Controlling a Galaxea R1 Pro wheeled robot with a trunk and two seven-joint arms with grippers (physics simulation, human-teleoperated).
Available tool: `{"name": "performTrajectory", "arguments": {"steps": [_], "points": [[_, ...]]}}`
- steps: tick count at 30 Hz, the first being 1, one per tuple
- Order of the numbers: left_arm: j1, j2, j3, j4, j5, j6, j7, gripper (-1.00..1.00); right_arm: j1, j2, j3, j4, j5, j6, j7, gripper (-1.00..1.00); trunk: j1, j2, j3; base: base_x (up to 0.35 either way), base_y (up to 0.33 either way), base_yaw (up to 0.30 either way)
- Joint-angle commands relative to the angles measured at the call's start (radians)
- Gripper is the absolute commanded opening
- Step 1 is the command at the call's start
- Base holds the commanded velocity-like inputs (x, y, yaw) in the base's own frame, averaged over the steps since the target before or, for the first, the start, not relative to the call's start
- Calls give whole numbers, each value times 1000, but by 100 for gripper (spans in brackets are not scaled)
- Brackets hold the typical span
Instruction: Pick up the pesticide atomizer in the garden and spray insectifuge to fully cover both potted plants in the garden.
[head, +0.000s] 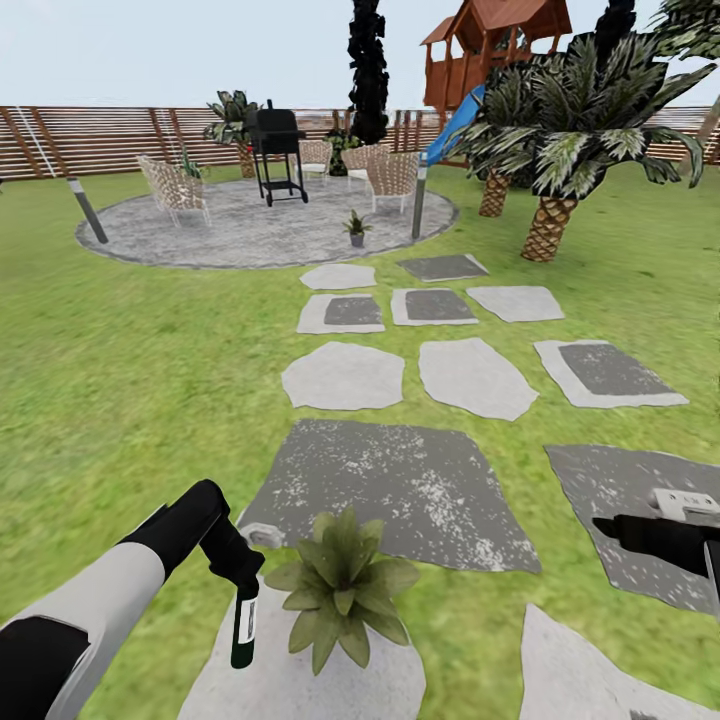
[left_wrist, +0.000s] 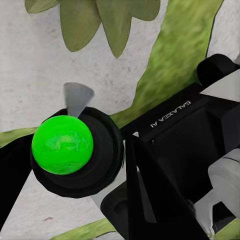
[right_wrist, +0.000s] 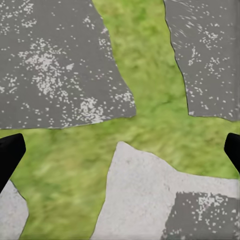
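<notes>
The left hand (head: 238, 572) grips the pesticide atomizer (head: 244, 625) near its head, bottle hanging just at nine o'clock of the near potted plant (head: 343, 585). It looks light, rigid, slick; that high grip suits. The right hand (right_wrist: 120, 150) is wide.

The left arm (head: 90, 605) has a white forearm shell between black joints, and its black hand (left_wrist: 170, 165) carries white "GALAXEA AI" lettering.
</notes>
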Motion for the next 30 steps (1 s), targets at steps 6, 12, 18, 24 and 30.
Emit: {"name": "performTrajectory", "arguments": {"steps": [6,12,18,24,30], "points": [[1,-1,-2,-2,-9,6,-9,-100,-1,-1,-1,-1,10,3,10,100,0,0,-1,13,4,-16],[0,-1,-2,4,-9,7,38,-100,-1,-1,-1,-1,9,3,10,100,0,0,-1,124,54,-2],[2,-7,-3,7,-9,8,70,-100,-1,-1,0,0,10,3,10,100,0,0,-1,95,24,0],[7,-11,-6,7,-9,7,72,-100,-1,-1,0,0,10,3,10,100,0,0,-1,14,3,0],[22,-5,-7,8,-9,6,74,-100,-1,-1,0,0,10,3,10,100,0,0,-1,1,0,0]]}}
